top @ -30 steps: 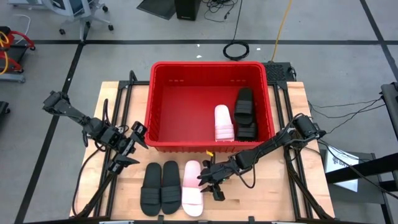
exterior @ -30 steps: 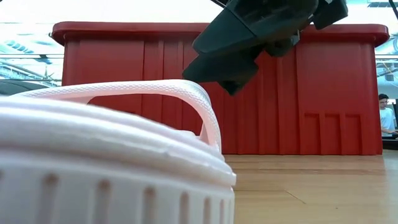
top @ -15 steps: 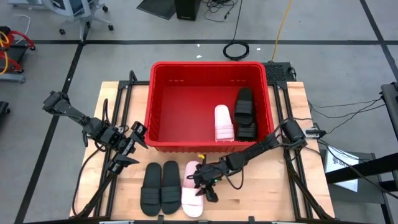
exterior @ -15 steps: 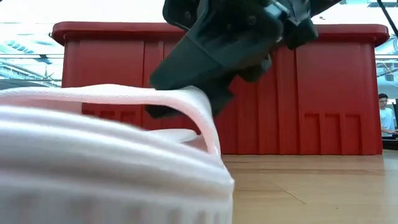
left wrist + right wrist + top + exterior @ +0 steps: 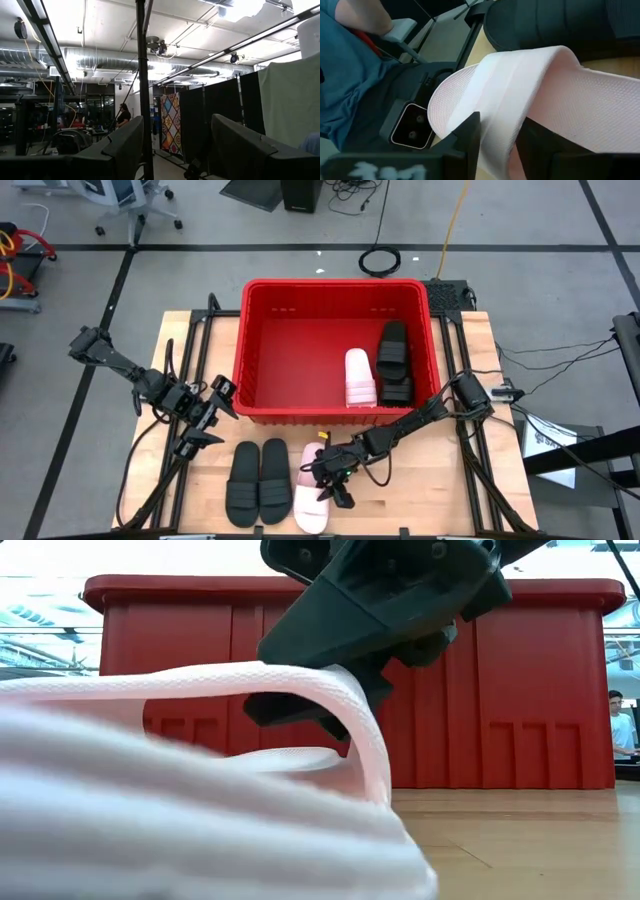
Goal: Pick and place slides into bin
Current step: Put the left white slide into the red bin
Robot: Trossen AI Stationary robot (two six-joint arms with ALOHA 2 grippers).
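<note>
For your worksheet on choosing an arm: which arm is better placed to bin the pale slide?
The right. Its hand is already closing on the pale slide's strap near the bin; the left hand waits apart, open.

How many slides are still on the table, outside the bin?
3: two black slides side by side near the table's front edge, and a white slide right of them, its strap between the right gripper fingers. None seems hidden.
</note>
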